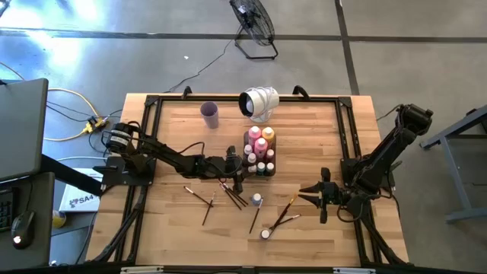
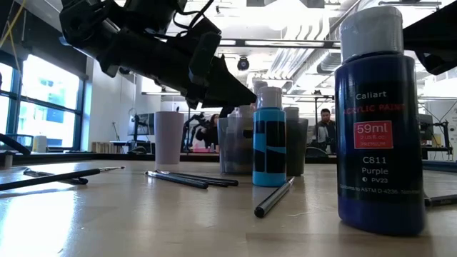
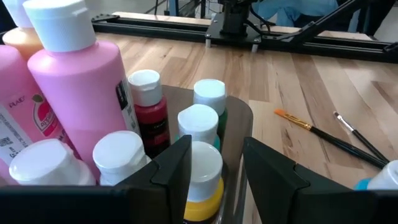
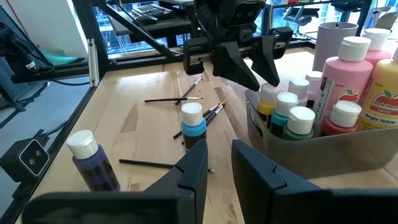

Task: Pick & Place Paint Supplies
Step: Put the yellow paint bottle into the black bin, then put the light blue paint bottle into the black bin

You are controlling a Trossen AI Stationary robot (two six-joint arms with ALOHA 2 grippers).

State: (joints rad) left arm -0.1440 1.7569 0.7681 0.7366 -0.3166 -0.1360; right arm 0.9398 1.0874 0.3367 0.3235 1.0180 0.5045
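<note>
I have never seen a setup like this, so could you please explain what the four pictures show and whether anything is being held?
Two dark robot arms work at a wooden table. One picture looks down from above, one sits at tabletop height, and two come from cameras on the wrists. The left gripper stands open at the tray, astride a yellow bottle in it. The right gripper waits empty, nearly closed. Loose paintbrushes, a light-blue bottle and a purple bottle remain on the table, and a lilac cup stands farther back.

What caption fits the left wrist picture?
Left gripper above a yellow white-capped paint bottle in the clear grey tray.
</note>
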